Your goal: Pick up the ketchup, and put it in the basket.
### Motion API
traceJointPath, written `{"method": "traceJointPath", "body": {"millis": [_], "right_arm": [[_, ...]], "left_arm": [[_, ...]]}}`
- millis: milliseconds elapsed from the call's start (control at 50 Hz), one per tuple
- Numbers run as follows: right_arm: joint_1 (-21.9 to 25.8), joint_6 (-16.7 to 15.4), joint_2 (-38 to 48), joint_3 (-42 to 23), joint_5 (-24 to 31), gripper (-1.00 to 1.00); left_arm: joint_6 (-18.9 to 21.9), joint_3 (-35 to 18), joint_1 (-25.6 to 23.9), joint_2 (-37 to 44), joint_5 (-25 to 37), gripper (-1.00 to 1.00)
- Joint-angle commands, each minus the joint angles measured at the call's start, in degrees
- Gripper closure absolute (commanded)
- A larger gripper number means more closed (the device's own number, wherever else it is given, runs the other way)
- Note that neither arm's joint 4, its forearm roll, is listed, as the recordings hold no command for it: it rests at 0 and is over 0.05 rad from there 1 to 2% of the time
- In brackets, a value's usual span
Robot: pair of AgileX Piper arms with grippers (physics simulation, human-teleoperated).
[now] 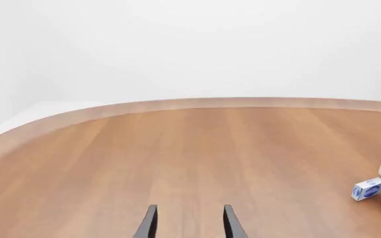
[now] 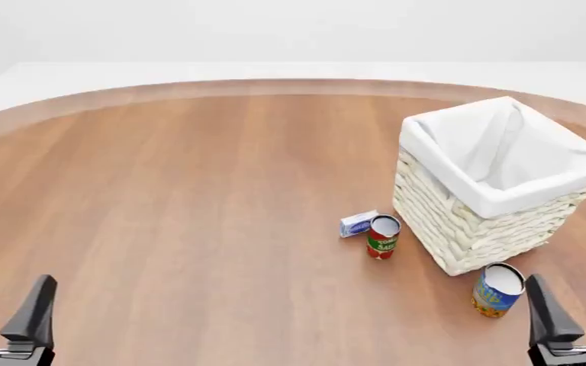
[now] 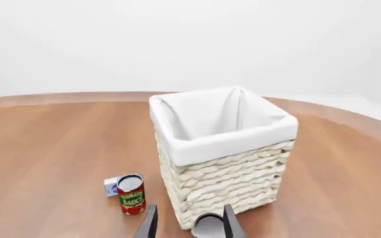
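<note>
1. Your left gripper [image 2: 3,306] sits low at the near left edge of the table [image 2: 171,213]. Its fingers are apart, with nothing between them.
2. Your right gripper [image 2: 576,309] is at the near right edge, fingers spread too, holding nothing.
3. The basket [image 2: 456,229] stands upright on the right half of the table. Its white liner is folded over the rim.
4. Ketchup: you can't tell where it is, since no view shows it. The front view sees only the white liner inside the basket, and the basket floor is hidden.
5. The tomato sauce can [image 2: 381,238] stands upright just left of the basket's near corner, close to it but apart from the wicker.
6. A small blue-and-white box [image 2: 359,224] lies just beside that can, on its far left side. Whether they touch is unclear.
7. The blue-and-orange can [image 2: 497,291] is upright near the basket's front corner, just left of your right gripper.
8. In the right wrist view that can's top [image 3: 207,225] shows between the spread fingers, with the basket straight ahead.
9. The left wrist view shows mostly bare wood, and the box [image 1: 367,189] sits at the frame edge.
</note>
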Motion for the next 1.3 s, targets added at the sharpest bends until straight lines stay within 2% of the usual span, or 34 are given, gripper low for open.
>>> {"method": "traceJointPath", "body": {"millis": [20,80,260,360,440,580,800,1000,1120,1180,1200,1240,1300], "right_arm": [[0.2,-0.1,3.9,0.0,-1.1,-1.0],[-0.1,0.3,2.4,0.0,0.5,-1.0],[-0.4,-0.4,2.6,0.0,0.1,-1.0],[-0.5,-1.9,4.8,0.0,-1.4,-1.0],[-0.5,-1.7,5.1,0.0,-1.7,-1.0],[3.9,-0.8,-0.8,0.0,1.2,-1.0],[11.1,-0.5,-1.4,0.0,0.8,-1.0],[14.5,1.1,-1.4,0.0,0.4,-1.0],[19.5,-1.1,-2.0,-0.5,-1.0,-1.0],[21.6,0.9,-2.0,-1.1,-1.4,-1.0],[22.9,0.2,-2.0,-1.3,-1.6,-1.0],[25.1,2.4,-1.9,-1.8,-2.4,-1.0],[27.5,1.8,-1.2,-2.0,-2.9,-1.0]], "left_arm": [[0.0,0.0,0.0,0.0,0.0,-1.0],[0.0,0.0,0.0,0.0,0.0,-1.0],[0.0,0.0,0.0,0.0,0.0,-1.0],[0.0,0.0,0.0,0.0,0.0,-1.0],[0.0,0.0,0.0,0.0,0.0,-1.0],[0.0,0.0,0.0,0.0,0.0,-1.0],[0.0,0.0,0.0,0.0,0.0,-1.0],[0.0,0.0,0.0,0.0,0.0,-1.0],[0.0,0.0,0.0,0.0,0.0,-1.0],[0.0,0.0,0.0,0.0,0.0,-1.0],[0.0,0.0,0.0,0.0,0.0,-1.0],[0.0,0.0,0.0,0.0,0.0,-1.0],[0.0,0.0,0.0,0.0,0.0,-1.0]]}}
